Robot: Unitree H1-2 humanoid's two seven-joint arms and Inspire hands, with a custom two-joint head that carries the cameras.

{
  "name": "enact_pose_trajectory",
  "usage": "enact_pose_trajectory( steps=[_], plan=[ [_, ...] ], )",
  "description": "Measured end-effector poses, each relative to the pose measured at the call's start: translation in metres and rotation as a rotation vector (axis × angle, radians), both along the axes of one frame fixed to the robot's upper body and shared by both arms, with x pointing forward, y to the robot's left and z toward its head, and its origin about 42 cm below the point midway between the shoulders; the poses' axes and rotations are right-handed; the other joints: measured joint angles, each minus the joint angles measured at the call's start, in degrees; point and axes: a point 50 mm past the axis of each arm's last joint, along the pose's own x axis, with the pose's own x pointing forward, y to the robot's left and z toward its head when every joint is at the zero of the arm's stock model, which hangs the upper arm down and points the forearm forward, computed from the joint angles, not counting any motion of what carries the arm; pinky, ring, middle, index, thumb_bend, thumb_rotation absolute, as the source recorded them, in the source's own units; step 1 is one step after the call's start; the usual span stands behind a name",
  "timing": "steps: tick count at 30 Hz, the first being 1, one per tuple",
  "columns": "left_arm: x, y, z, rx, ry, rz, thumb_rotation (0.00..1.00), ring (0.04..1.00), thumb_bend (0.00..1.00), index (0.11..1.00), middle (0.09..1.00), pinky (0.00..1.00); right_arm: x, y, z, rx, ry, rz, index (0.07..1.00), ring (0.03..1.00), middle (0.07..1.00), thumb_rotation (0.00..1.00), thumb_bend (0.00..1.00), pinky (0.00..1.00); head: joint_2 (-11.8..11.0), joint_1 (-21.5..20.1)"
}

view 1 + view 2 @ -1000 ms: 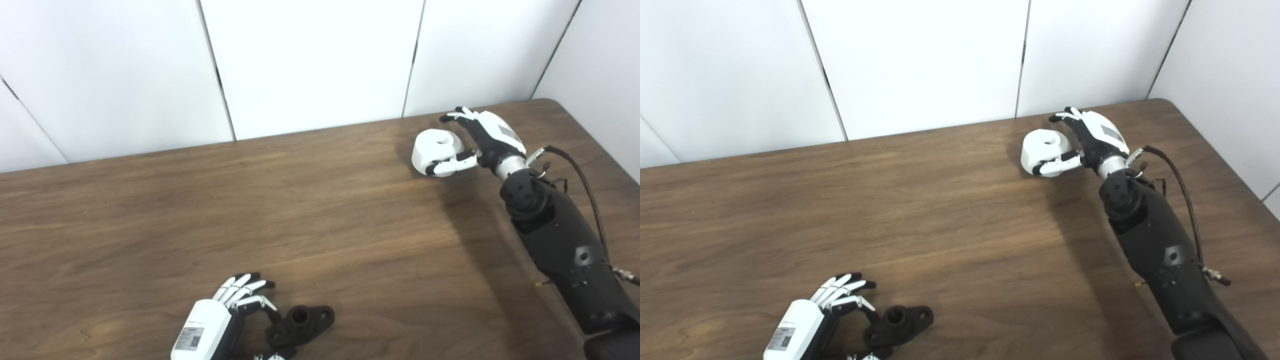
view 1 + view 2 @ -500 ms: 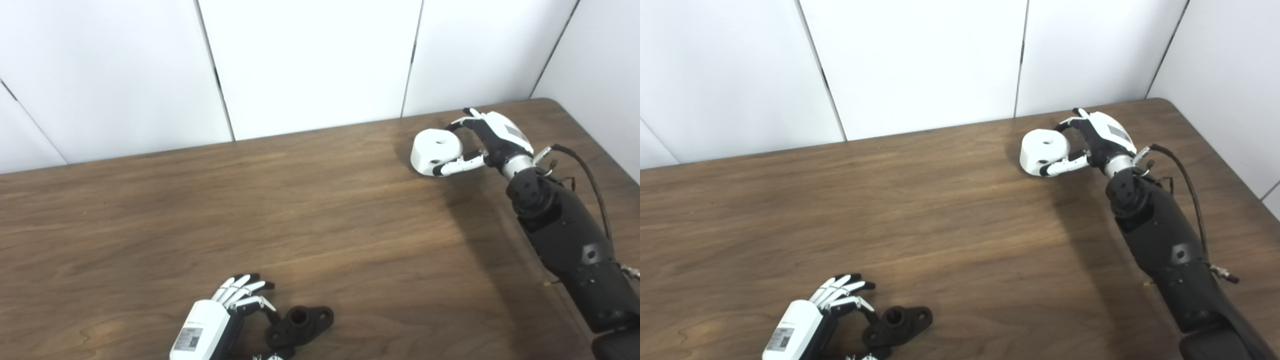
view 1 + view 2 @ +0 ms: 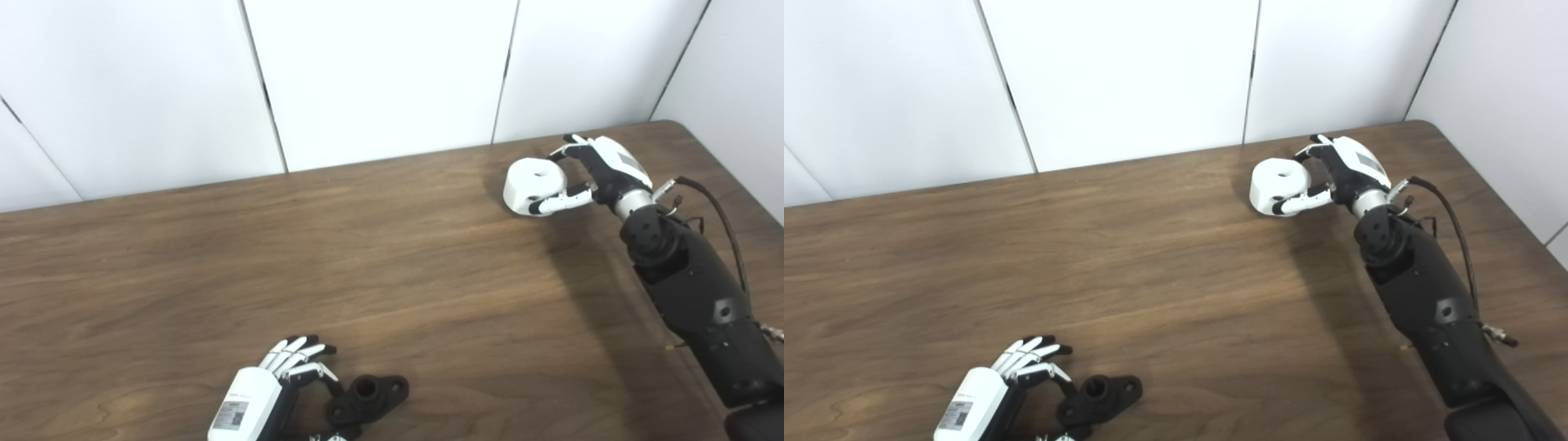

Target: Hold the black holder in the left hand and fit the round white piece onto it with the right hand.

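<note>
White round piece (image 3: 535, 185): far right of the table (image 3: 392, 269), hole up, cupped in my right hand (image 3: 597, 174), thumb on its near side and fingers over its far rim. Black holder (image 3: 366, 398): near edge, long axis left-right, just right of my left hand (image 3: 272, 386), fingers spread, holding it between index finger and thumb. Since a second ago my right fingers have curled onto the rim.

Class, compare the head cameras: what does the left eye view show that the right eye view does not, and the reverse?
Only the left eye view: more bare table left of the left hand. Only the right eye view: more of the table's right edge. Both: the left hand beside the black holder, and the right hand curled around the round white piece.
</note>
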Motion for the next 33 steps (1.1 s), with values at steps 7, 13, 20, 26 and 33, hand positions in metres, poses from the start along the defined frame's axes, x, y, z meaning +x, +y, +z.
enact_pose_trajectory(
  steps=[7,13,20,26,33],
  plan=[
    [0.0000,0.0000,0.0000,0.000,0.000,0.000,0.04,0.884,0.52,0.488,0.806,0.90,0.0000,0.0002,0.0007,-0.003,-0.015,0.000,0.636,0.969,0.918,0.23,0.79,0.92,-0.1,-0.2],
    [0.0000,0.0000,0.0001,0.001,0.000,0.000,0.04,0.888,0.52,0.489,0.810,0.91,0.0000,0.0000,0.0011,-0.001,-0.023,0.000,0.520,0.948,0.882,0.16,0.59,0.88,0.1,0.0],
    [-0.0001,0.0001,0.0003,0.000,-0.001,0.001,0.04,0.886,0.52,0.488,0.808,0.90,-0.0002,-0.0002,0.0014,0.006,-0.043,0.000,0.485,0.911,0.832,0.14,0.52,0.84,0.2,0.1],
    [-0.0007,0.0003,0.0008,0.000,-0.001,0.001,0.04,0.889,0.52,0.488,0.809,0.90,-0.0001,0.0008,0.0008,-0.004,-0.057,0.008,0.485,0.903,0.819,0.14,0.52,0.84,0.3,0.2],
    [-0.0010,0.0006,0.0010,0.001,-0.002,0.003,0.04,0.884,0.52,0.488,0.806,0.89,-0.0002,0.0011,0.0003,-0.007,-0.055,0.009,0.485,0.906,0.822,0.14,0.52,0.84,0.5,0.9]
  ],
)
